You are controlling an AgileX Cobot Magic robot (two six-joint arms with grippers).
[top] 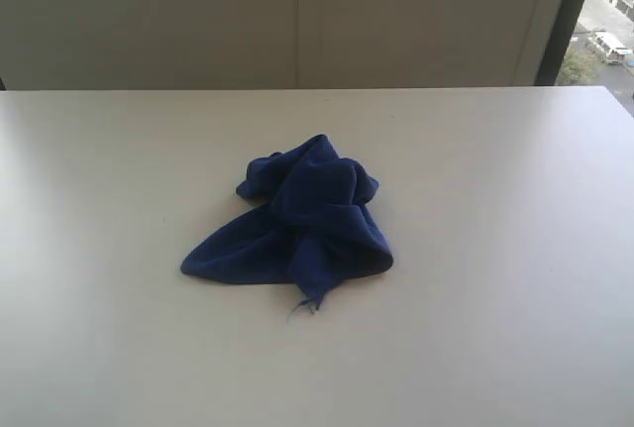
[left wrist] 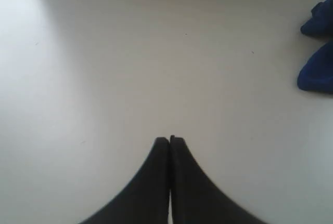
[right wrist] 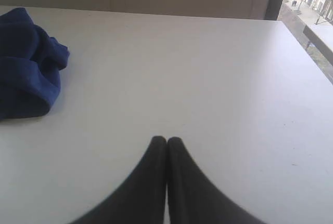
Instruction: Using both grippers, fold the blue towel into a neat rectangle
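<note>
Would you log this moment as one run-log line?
crumpled royal-blue fuzzy cloth towel: heaped unfolded on white table | black left gripper: shut, empty, clear of towel | black right gripper: shut, empty, clear of towel

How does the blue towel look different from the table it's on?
The blue towel is dark blue; the table is white. The towel is crumpled in a lumpy heap; the table is flat and smooth. The towel covers a small patch in the middle; the table spreads wide around it. Both are plain, with no pattern.
</note>
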